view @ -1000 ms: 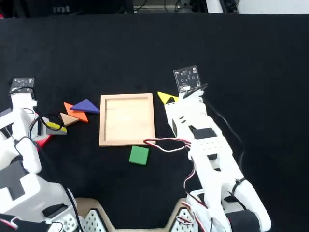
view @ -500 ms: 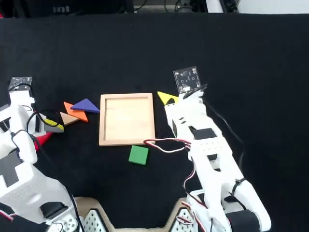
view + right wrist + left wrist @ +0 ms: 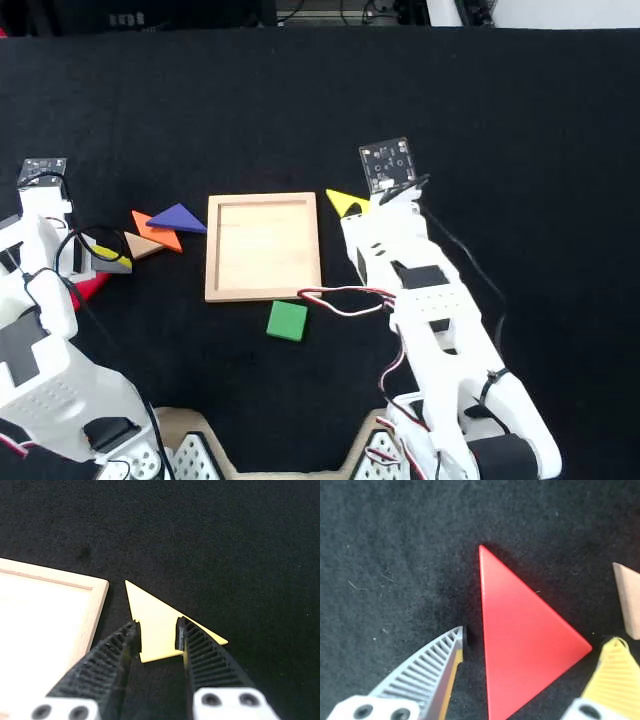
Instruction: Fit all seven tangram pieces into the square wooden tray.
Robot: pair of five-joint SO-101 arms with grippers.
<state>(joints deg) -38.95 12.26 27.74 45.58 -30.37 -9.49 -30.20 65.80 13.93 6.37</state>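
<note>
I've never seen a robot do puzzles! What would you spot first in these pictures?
Probably the pale square wooden tray in the middle of the black table, with a green square lying just outside it. Up close, the left gripper hangs open over a big red triangle. The right gripper hangs open over a yellow triangle right beside the tray's corner.

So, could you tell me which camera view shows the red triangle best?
The left wrist view: the red triangle lies nearly whole on the black cloth, between the left gripper's open fingers. The high view gives just a sliver of it beside that arm; the right wrist view looks at the yellow triangle.
</note>
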